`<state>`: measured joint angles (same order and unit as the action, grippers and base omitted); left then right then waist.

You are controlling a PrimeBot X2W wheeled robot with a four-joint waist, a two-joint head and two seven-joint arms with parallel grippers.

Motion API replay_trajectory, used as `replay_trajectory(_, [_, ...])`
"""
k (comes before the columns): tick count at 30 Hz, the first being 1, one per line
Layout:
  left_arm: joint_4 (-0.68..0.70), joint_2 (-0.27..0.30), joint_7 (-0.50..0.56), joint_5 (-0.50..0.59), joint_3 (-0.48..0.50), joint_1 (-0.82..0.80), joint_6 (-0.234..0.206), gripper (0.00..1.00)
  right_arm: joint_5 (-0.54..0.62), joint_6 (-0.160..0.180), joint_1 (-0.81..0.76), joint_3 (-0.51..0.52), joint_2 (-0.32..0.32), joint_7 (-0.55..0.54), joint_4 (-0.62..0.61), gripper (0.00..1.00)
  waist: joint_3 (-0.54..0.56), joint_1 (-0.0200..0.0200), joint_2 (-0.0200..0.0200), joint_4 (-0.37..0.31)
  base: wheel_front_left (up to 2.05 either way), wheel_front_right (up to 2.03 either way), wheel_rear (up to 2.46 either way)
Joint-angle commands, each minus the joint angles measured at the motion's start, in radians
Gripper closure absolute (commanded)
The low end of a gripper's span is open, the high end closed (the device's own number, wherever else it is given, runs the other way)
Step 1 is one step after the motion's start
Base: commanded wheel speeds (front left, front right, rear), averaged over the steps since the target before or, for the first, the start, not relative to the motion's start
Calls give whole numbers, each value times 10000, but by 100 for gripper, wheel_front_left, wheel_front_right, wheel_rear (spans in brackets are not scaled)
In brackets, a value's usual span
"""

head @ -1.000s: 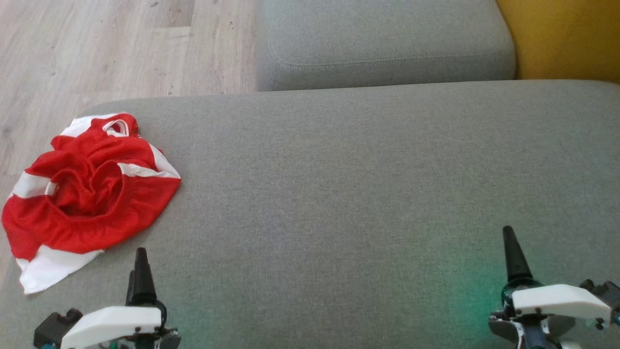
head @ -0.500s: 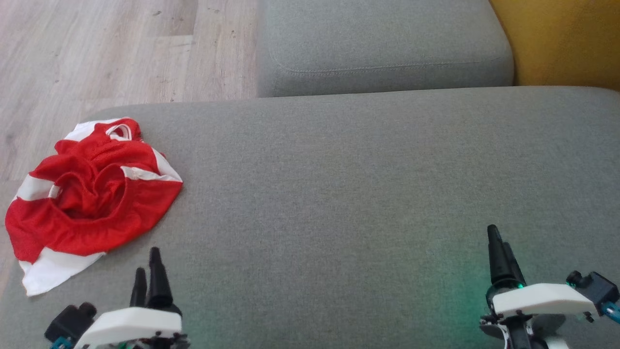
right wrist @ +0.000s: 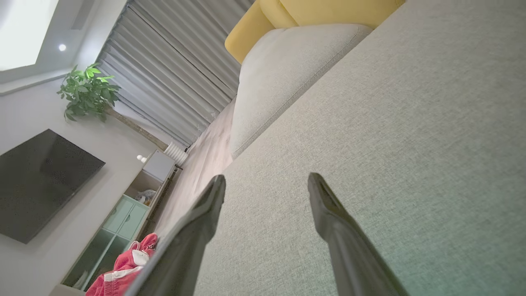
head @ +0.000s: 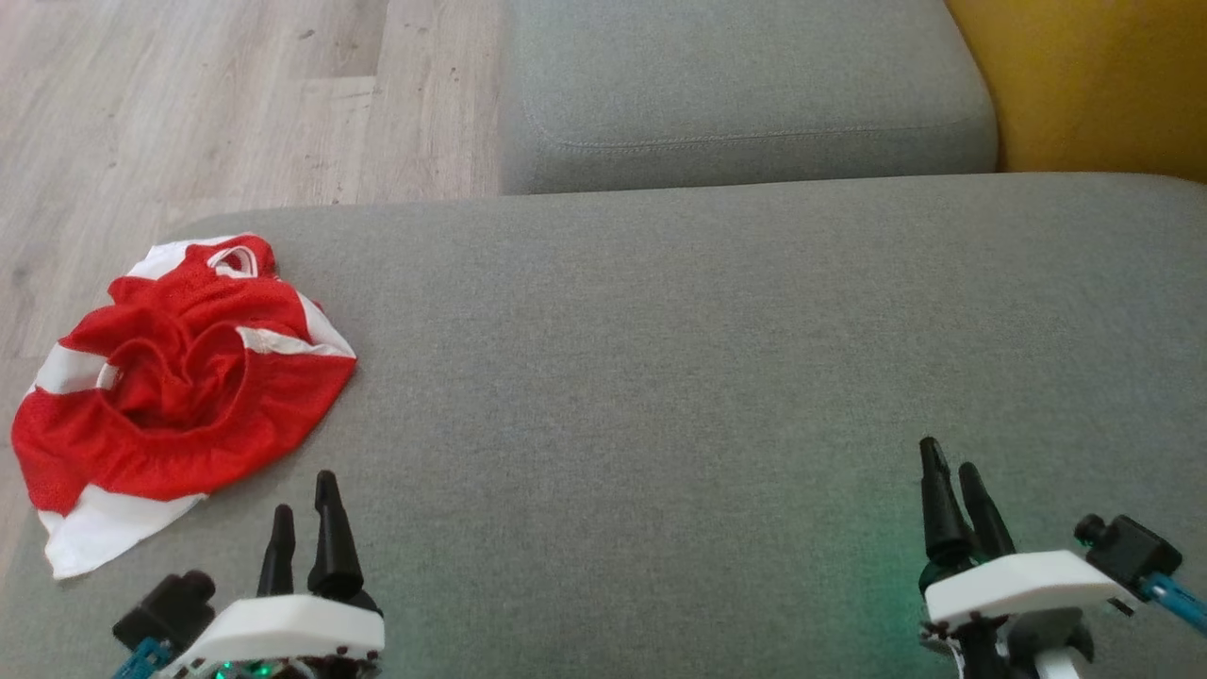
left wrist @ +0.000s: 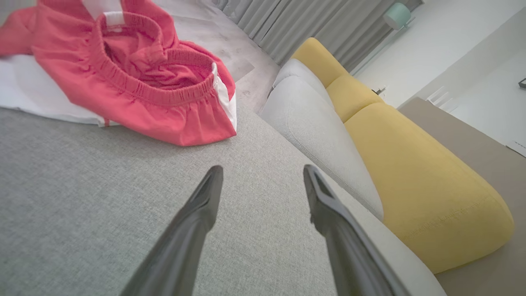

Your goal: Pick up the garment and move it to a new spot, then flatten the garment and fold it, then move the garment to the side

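Garment [head: 179,377]: red shorts with white side panels, crumpled in a loose heap. It lies at the left end of the grey sofa seat [head: 660,377], close to the edge by the wooden floor [head: 189,94]. The left wrist view shows the gathered elastic waistband turned upward and open. A white panel is spread flat beneath the red cloth.

Left gripper [head: 304,492]: low at the near left of the seat, just right of the heap's near corner. It is near the cloth but not touching it. The fingers [left wrist: 197,213] are spread apart, with bare grey fabric between them and nothing held.

Right gripper [head: 948,455]: low at the near right of the seat, well apart from the garment. Its fingers are likewise parted and empty, over bare upholstery. A faint green glow falls on the fabric beside it.

Surroundings: a second grey cushion [head: 745,85] lies beyond the seat, with a yellow cushion [head: 1084,85] to its right. The right wrist view shows grey curtains [right wrist: 172,74], a potted plant [right wrist: 86,92] and a dark television [right wrist: 41,181] on the wall.
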<state>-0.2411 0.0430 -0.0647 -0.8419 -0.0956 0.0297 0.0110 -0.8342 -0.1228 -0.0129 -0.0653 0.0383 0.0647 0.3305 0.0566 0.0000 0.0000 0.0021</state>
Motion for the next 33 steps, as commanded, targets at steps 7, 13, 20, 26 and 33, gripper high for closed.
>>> replay_trajectory(7, [442,78,-350,1287,-94,-207,-159,0,1299,-44,285,-433,71,362,-408,0,66,0,0,-19,0,0,0])
replay_trajectory(13, [454,81,-529,2036,-243,-189,-192,0,2059,-48,249,-383,76,539,-397,0,104,0,0,-30,0,0,0])
replay_trajectory(20, [492,85,-736,2948,-420,-177,-251,0,3003,-53,247,-501,83,745,-353,0,151,0,0,-39,0,0,0])
replay_trajectory(26, [570,90,-914,3730,-557,-152,-334,0,3806,-56,257,-761,88,922,-304,0,202,0,0,-42,0,0,0])
replay_trajectory(33, [570,94,-1122,4580,-690,-71,-395,0,4737,-61,251,-942,94,1128,-298,0,286,0,0,-52,0,0,0])
